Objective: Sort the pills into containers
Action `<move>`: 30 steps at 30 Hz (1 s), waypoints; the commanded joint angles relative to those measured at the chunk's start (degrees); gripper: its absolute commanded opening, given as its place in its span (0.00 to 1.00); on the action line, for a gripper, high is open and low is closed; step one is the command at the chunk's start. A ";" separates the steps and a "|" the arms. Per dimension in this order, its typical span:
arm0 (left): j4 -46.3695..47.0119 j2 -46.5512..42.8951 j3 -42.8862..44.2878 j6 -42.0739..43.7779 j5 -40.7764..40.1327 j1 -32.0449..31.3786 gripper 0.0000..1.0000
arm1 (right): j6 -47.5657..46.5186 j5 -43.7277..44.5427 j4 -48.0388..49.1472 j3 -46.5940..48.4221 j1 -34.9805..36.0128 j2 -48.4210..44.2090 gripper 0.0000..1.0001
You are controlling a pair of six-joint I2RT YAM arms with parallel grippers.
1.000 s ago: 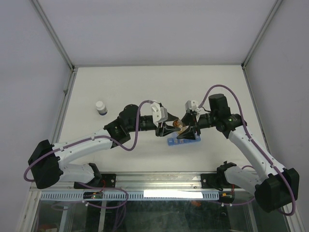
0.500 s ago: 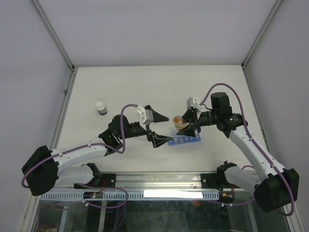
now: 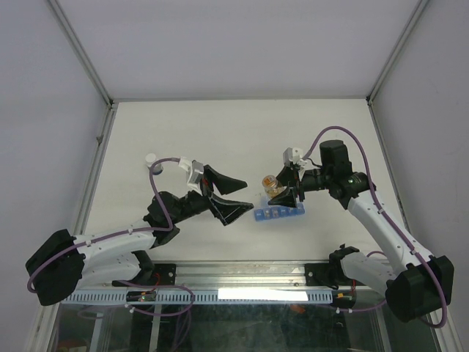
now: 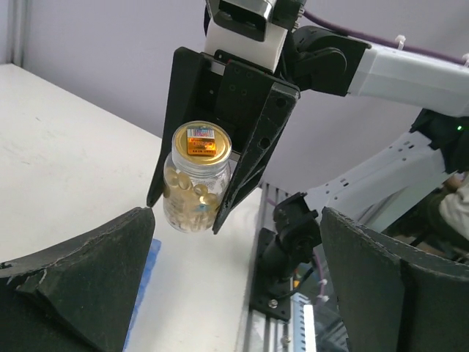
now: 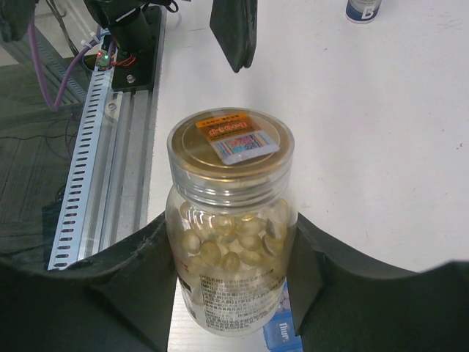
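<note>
A clear bottle of yellowish pills, its mouth covered by a gold seal, is held upright between the fingers of my right gripper, which is shut on it. In the top view the bottle hangs just above the blue strip of containers. A corner of the containers shows below the bottle. My left gripper stands wide open to the left of the bottle, apart from it, with nothing between its fingers. In the left wrist view the bottle is ahead of the open left gripper.
A small white item with a dark base stands on the table at the far left, partly behind the left arm's cable; it also shows at the top of the right wrist view. The table's near rail carries both arm bases.
The left gripper, partly open beside the bottle one second ago, has opened wide and drawn back to the left. The right gripper and the bottle have stayed put.
</note>
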 commanded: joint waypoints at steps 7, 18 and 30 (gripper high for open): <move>3.72 -0.15 -0.41 -8.13 -5.58 -0.16 0.99 | 0.16 -0.58 2.54 2.13 -0.30 -0.35 0.00; -12.91 -3.03 5.77 -2.32 -17.32 -5.22 0.99 | 0.16 -0.38 2.79 1.91 -0.43 -0.07 0.00; -20.61 -2.75 12.22 2.49 -18.63 -6.83 0.99 | 0.16 -0.29 2.89 1.83 -0.55 0.03 0.00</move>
